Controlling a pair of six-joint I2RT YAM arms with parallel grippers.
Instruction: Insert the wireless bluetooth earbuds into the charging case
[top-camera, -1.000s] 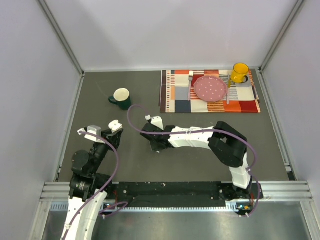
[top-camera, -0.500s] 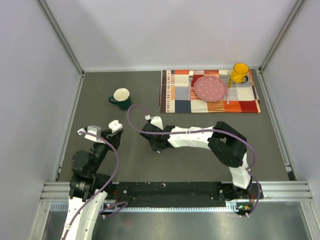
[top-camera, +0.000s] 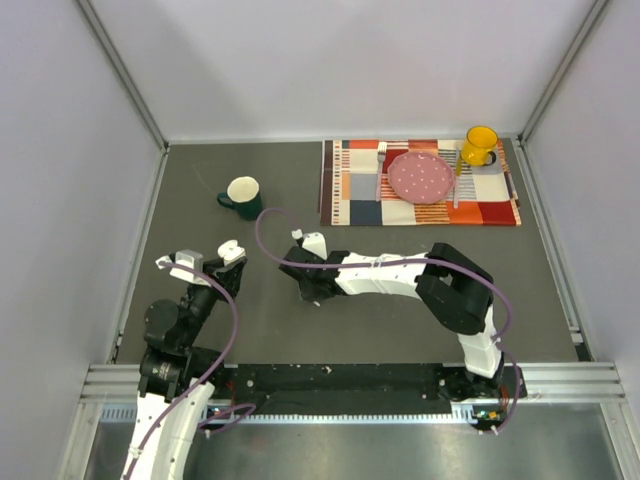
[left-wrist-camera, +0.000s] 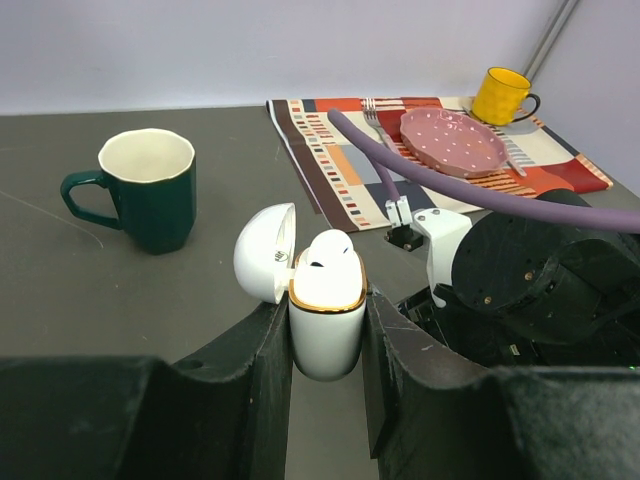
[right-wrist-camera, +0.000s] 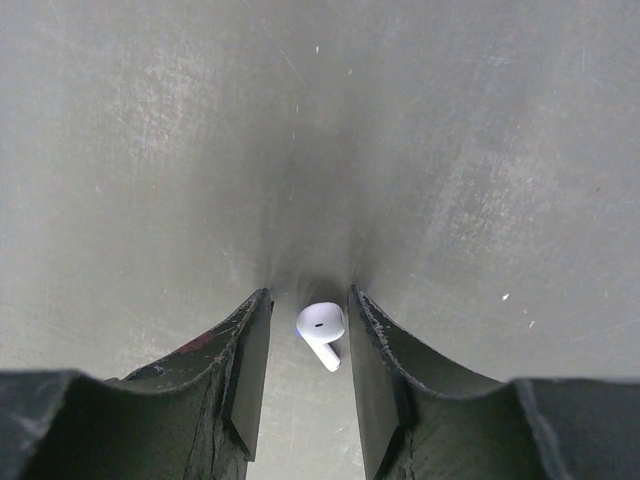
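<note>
My left gripper (left-wrist-camera: 326, 300) is shut on the white charging case (left-wrist-camera: 326, 325), holding it upright well above the table. Its lid (left-wrist-camera: 264, 252) is flipped open to the left, and one white earbud (left-wrist-camera: 328, 250) sits in the case's top. In the top view the case (top-camera: 230, 247) is at the left arm's tip. My right gripper (right-wrist-camera: 308, 296) points down at the table, open, with a second white earbud (right-wrist-camera: 321, 327) lying between its fingers; there is a clear gap on the left side. The right gripper (top-camera: 314, 290) hides most of this earbud in the top view.
A dark green mug (top-camera: 243, 194) stands behind the left gripper. At the back right a striped placemat (top-camera: 350, 195) carries a pink plate (top-camera: 420, 177), cutlery and a yellow mug (top-camera: 480, 145). A purple cable (left-wrist-camera: 470, 190) loops off the right arm.
</note>
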